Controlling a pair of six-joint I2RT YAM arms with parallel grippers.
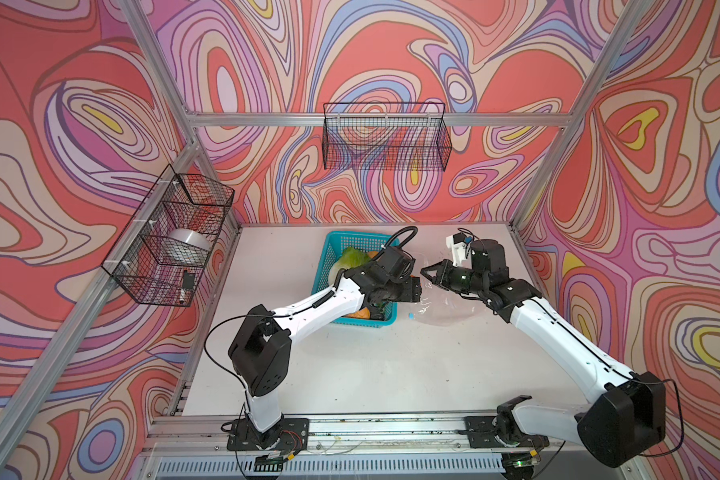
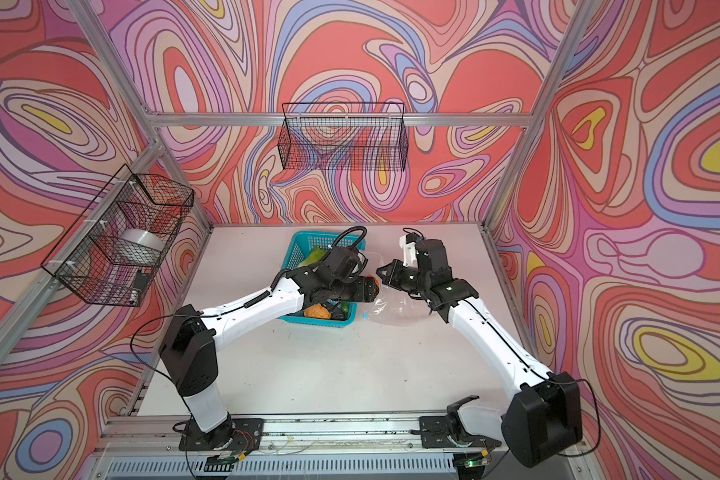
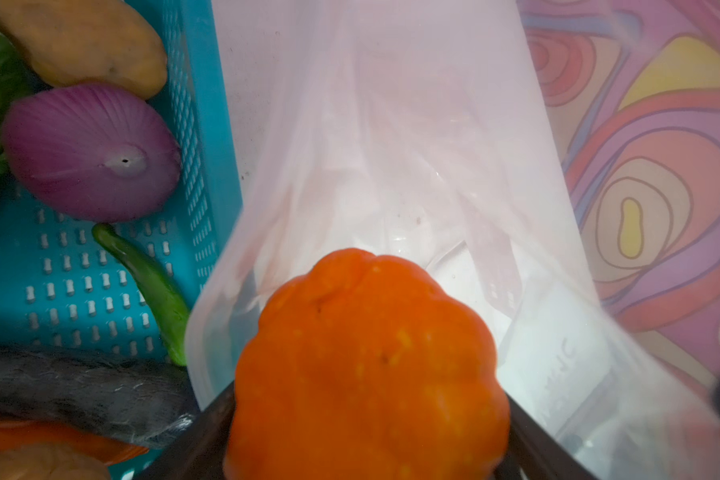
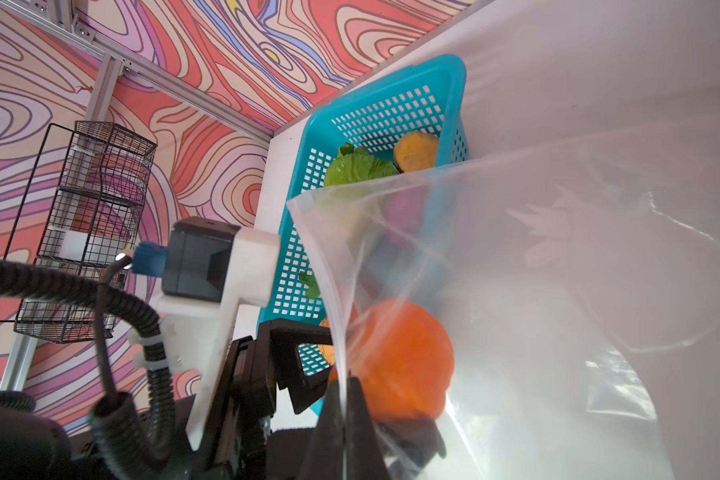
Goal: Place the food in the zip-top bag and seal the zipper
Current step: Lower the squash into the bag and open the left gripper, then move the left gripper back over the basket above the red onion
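Observation:
The orange pumpkin (image 3: 366, 361) sits between the fingers of my left gripper (image 3: 371, 399), which are opening inside the mouth of the clear zip-top bag (image 3: 391, 124). My right gripper (image 4: 344, 399) is shut on the bag's edge (image 4: 337, 316) and holds it up. In both top views the two grippers (image 1: 418, 291) (image 1: 427, 272) meet just right of the teal basket (image 1: 341, 245). The zipper's light-blue slider (image 1: 411, 316) hangs above the table. More food stays in the basket: lettuce (image 4: 358, 170), potato (image 3: 84, 41), purple onion (image 3: 92, 153), a green piece (image 3: 150, 286), dark cucumber (image 3: 80, 386).
The basket (image 2: 308, 241) stands at the table's back middle, under my left arm. Two black wire baskets hang on the walls, on the left (image 1: 171, 237) and at the back (image 1: 385, 137). Bare white table (image 1: 371, 365) stretches in front of the bag (image 1: 445, 307).

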